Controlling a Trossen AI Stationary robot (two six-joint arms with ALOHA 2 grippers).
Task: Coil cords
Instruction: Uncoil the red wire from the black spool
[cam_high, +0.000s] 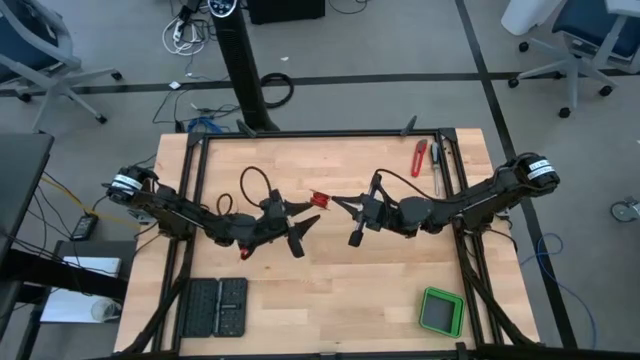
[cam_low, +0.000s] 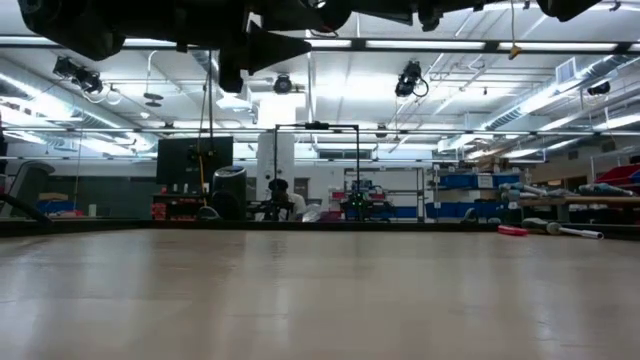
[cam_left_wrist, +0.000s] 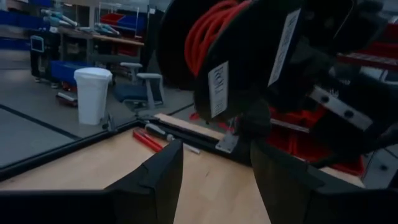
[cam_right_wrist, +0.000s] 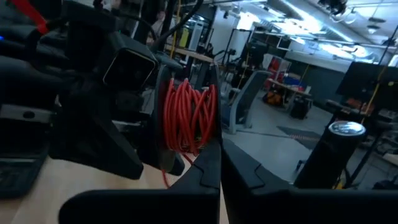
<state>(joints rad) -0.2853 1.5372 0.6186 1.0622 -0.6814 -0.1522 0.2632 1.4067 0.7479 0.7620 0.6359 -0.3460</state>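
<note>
over the middle of the wooden table (cam_high: 330, 290) i have both arms raised and meeting nose to nose, well clear of the board. left gripper (cam_high: 300, 232) comes in from the left with its two dark fingers (cam_left_wrist: 155, 180) spread wide, nothing pinched between the tips that i can see. right gripper (cam_high: 340, 203) comes in from the right, its fingers (cam_right_wrist: 208, 168) pressed together to a point, the tip sitting right at the wire. red wire (cam_high: 319, 199) hangs in the air between the two tool heads, a tiny red bundle; the right wrist view shows it as many turns of red wire (cam_right_wrist: 186, 115) wrapped round one of the left arm's dark fingers, and the left wrist view shows the red coil (cam_left_wrist: 208, 31) up close against the right arm's dark body. i cannot tell whether the closed right tip actually clamps a strand or only touches the winding. a black cable loop (cam_high: 256, 184) arches up behind the left wrist. containers: green box (cam_high: 441, 311) sits near the front right corner of the table, dark inside, contents not readable from above; a black tray (cam_high: 213, 307) with ribbed slots lies flat near the front left, what fills the slots unclear. red-handled tool (cam_high: 419, 158) lies near the back right edge, beside the frame rail, well apart from both grippers. low view shows mostly bare tabletop, a couple of tools at the far right, with the arms' undersides overhead.
</note>
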